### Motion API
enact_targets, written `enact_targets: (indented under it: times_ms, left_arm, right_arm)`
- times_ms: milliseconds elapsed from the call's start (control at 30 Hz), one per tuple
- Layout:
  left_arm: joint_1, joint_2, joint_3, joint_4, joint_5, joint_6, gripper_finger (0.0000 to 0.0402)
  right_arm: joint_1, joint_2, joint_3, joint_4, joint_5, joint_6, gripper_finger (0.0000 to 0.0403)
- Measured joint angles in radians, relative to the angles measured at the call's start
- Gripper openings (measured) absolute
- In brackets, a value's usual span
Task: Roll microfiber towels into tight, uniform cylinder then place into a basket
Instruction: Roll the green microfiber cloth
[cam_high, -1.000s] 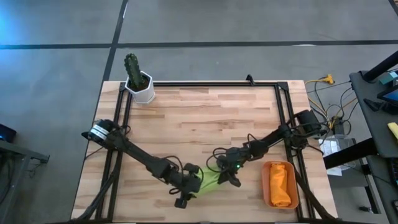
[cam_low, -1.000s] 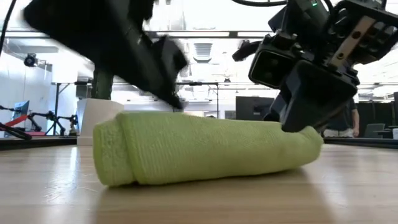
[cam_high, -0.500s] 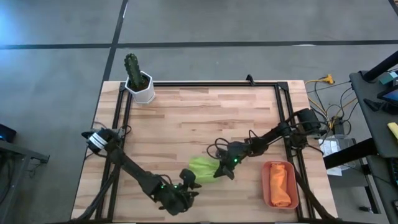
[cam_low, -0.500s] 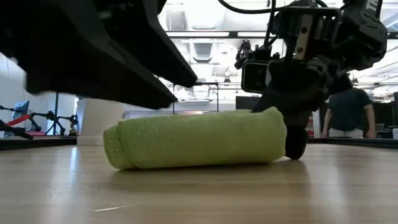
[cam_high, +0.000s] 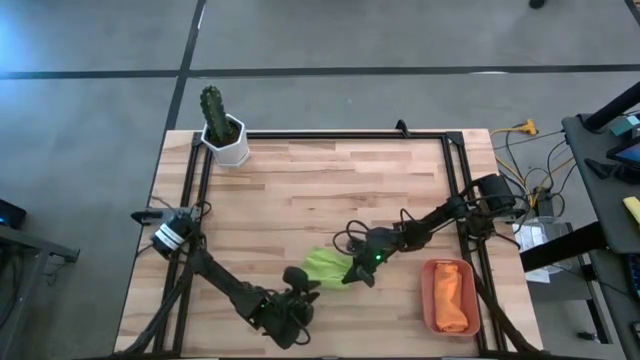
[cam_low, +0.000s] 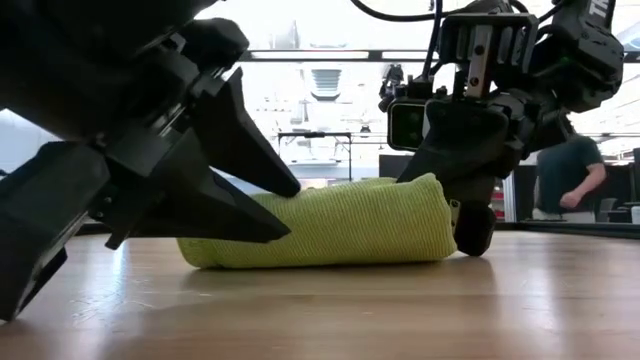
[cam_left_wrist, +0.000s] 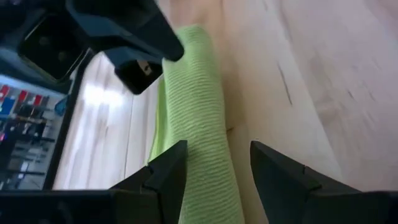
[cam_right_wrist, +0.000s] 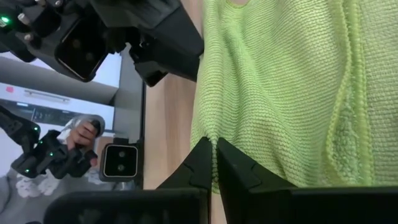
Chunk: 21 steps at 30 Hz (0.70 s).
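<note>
Rolled lime green towel (cam_high: 323, 266) at lower centre of the high view.
Left gripper (cam_left_wrist: 216, 163) parted, fingers straddling one end, not clamped. Right gripper (cam_right_wrist: 211, 155) fully closed, pressing the opposite end.

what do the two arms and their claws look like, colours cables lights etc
Both arms are dark, near-black jointed links. The left arm has a silver-and-white ringed joint near its base; the right arm carries looping black cables and a small green light near its wrist. Each claw, left claw and right claw, has two angular, wedge-shaped black fingers.
</note>
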<state>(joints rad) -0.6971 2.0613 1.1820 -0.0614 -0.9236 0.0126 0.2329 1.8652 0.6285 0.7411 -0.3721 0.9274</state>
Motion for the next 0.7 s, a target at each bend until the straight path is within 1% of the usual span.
enact_targets:
  times_ms: [100, 233, 400, 600, 700]
  left_arm:
    - [0.0, 0.002, -0.006, -0.003, -0.018, -0.037, 0.016]
    - [-0.002, 0.003, -0.005, -0.004, -0.047, -0.038, 0.016]
    - [0.026, 0.011, -0.011, 0.005, -0.001, -0.085, 0.016]
    - [0.046, 0.026, -0.011, 0.008, 0.01, -0.099, 0.016]
    - [0.064, 0.027, -0.012, 0.006, 0.024, -0.159, 0.016]
  right_arm:
    - [0.0, 0.0, 0.0, 0.0, 0.003, 0.0, 0.0009]
    - [0.0, 0.001, 0.0, 0.007, 0.003, 0.004, 0.0009]
    - [0.0, 0.002, -0.003, 0.036, 0.002, 0.023, 0.0009]
    - [0.003, 0.003, -0.003, 0.047, 0.002, 0.027, 0.0009]
    - [0.006, 0.003, -0.003, 0.054, 0.0, 0.026, 0.0009]
